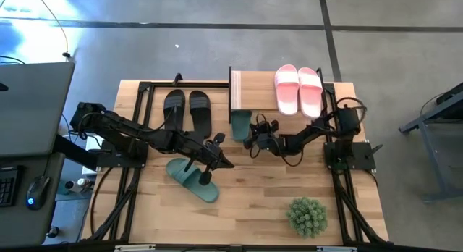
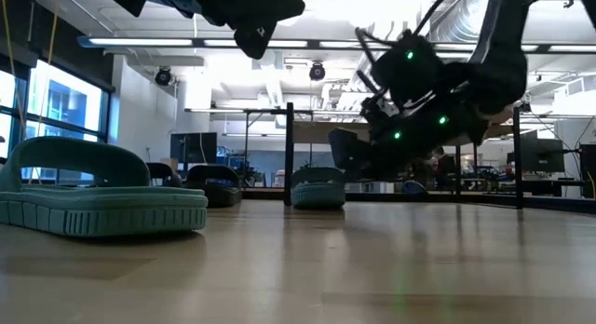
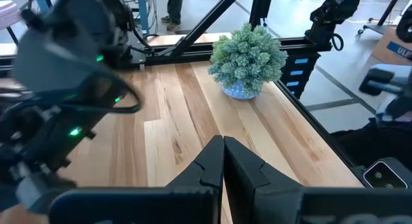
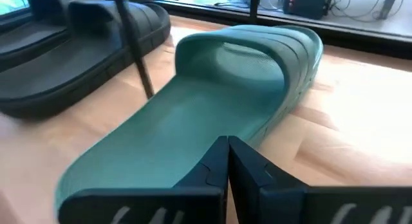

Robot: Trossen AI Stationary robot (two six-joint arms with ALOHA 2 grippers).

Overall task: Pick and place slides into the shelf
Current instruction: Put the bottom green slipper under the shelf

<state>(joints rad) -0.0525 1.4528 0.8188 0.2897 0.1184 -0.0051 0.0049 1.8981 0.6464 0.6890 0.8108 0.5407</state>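
Note:
One dark green slide (image 1: 241, 124) lies flat on the table at the shelf's (image 1: 253, 89) near edge, strap end toward the shelf. My right gripper (image 1: 251, 138) is shut just over its heel; in the right wrist view the slide (image 4: 212, 114) fills the picture beyond the shut gripper (image 4: 227, 163). The second green slide (image 1: 192, 179) rests sole down on the table, left of centre. My left gripper (image 1: 224, 164) is shut and hangs in the air beside it, touching nothing. The pink pair (image 1: 298, 89) sits on the shelf's top board. The black pair (image 1: 187, 111) lies left of the shelf. My right gripper is shut and low over the green slide's heel end (image 4: 167, 169), coming level from the table's right side, at a slant to the slide. Its own fingers hide the meeting place, so I cannot tell whether they touch it. The slide lies flat on the table.
A black shelf leg (image 4: 135, 50) stands between the green slide and the black pair (image 4: 71, 37). A round green spiky plant (image 1: 307, 216) sits near the table's near right corner. Black frame rails run along both table sides. Bare wood lies at the near middle.

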